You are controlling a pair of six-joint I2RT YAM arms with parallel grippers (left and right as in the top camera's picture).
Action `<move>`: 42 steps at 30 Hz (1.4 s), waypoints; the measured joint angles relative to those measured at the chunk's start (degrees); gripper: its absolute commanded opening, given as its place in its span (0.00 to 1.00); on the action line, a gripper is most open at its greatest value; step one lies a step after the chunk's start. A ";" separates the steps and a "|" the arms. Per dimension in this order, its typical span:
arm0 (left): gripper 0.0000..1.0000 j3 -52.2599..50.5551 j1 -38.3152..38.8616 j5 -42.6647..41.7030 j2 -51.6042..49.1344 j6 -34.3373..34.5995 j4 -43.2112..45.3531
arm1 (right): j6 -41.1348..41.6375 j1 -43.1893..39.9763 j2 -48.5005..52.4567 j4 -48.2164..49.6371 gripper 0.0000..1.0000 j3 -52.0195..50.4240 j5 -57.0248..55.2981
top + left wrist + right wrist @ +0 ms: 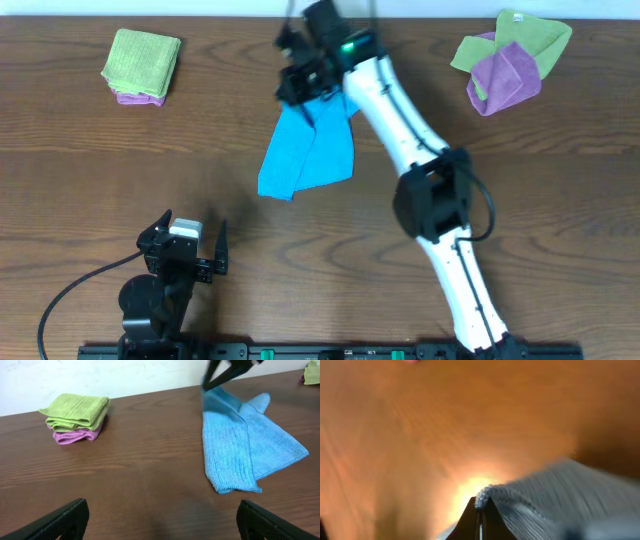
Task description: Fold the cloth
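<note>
- The sky-blue cloth (308,150) lies around the middle of the table (80,160), a little toward the far side. It forms a long strip running from far to near.
- It is doubled over lengthwise, with one layer overlapping the other. In the left wrist view (245,445) its near end rests flat on the wood while its far end rises off the surface.
- The right gripper (305,92) holds that far end, its fingers closed tight on a pinch of the fabric. The right wrist view is blurred, but it shows the dark fingertips (480,520) pressed together with a ridge of cloth (530,500) caught between them.
- The white right arm (400,120) reaches in from the near right edge, slanting across the table to the cloth's far end.
- The left gripper (190,238) sits near the front left, well apart from the cloth. Its fingers (60,520) are spread wide with nothing between them.
- At the far left stands a folded lime-green cloth (142,58), stacked on a folded purple cloth (75,436).
- At the far right lies a loose heap (510,60) of green and purple cloths (unfolded and partly overlapping).
</note>
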State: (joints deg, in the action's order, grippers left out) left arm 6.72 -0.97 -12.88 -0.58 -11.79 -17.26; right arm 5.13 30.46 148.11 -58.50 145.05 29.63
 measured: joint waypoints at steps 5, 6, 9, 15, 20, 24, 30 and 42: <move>0.96 0.00 0.00 0.02 0.00 0.00 0.00 | -2.75 7.78 0.00 -2.75 0.01 0.00 2.64; 0.95 0.00 0.00 0.00 0.00 0.00 0.00 | -3.50 9.20 0.00 -3.37 0.15 0.00 3.32; 0.96 0.00 0.00 0.02 0.00 0.00 0.00 | -5.95 12.13 0.00 -5.35 0.75 0.00 4.66; 0.95 0.00 0.00 0.02 0.00 -0.02 0.02 | -8.66 11.30 0.00 -10.03 0.76 0.00 1.07; 0.95 0.00 0.00 0.00 0.00 0.00 0.02 | -9.53 6.99 0.00 -12.33 0.01 0.00 -4.87; 0.95 0.00 0.00 0.02 0.00 -0.02 0.00 | -9.38 1.29 -0.63 -14.03 0.01 -0.02 -7.21; 0.96 0.00 0.00 0.02 0.00 -0.02 0.02 | -9.70 -6.21 -8.92 -19.08 0.02 -0.11 -11.28; 0.95 0.00 0.00 0.02 0.00 0.00 0.00 | -12.98 -5.90 -36.96 -33.31 0.02 0.09 -19.37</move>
State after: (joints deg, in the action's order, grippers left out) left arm 6.72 -0.97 -12.86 -0.58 -11.79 -17.26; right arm -7.86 24.56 111.15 -91.81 145.14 10.26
